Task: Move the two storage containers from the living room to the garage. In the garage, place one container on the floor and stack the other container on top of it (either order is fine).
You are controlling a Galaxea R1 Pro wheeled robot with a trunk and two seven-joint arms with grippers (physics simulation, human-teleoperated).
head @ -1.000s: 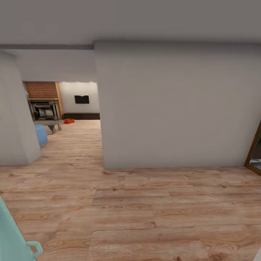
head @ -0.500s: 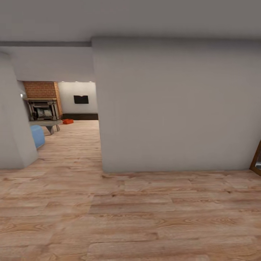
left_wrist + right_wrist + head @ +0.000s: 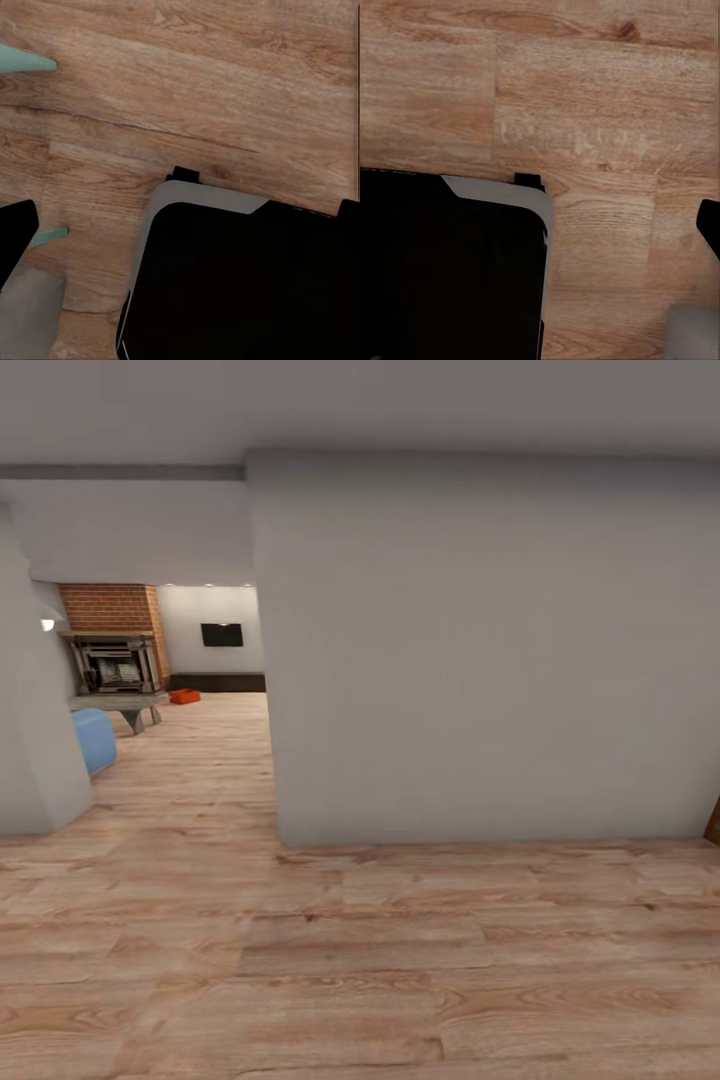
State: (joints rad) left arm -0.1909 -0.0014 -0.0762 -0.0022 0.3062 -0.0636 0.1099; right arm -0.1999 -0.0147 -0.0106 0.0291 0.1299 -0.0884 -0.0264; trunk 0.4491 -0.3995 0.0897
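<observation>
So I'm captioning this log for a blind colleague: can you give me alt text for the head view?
A white wall blocks the way ahead across light wood plank floor. Left of it, an opening shows the living room: brick fireplace, wall TV, blue sofa, and one small orange-red storage container on the far floor.

Orange-red container [image 3: 184,696], apparently plain; red-brown brick fireplace [image 3: 108,610]; blue sofa [image 3: 93,738].

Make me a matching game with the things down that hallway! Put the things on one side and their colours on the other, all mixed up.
Things:
1. storage container
2. sofa
3. TV
4. fireplace

Colours:
A. black
B. red-brown brick
C. orange-red
D. light blue

Pairs: 1-C, 2-D, 3-A, 4-B
</observation>
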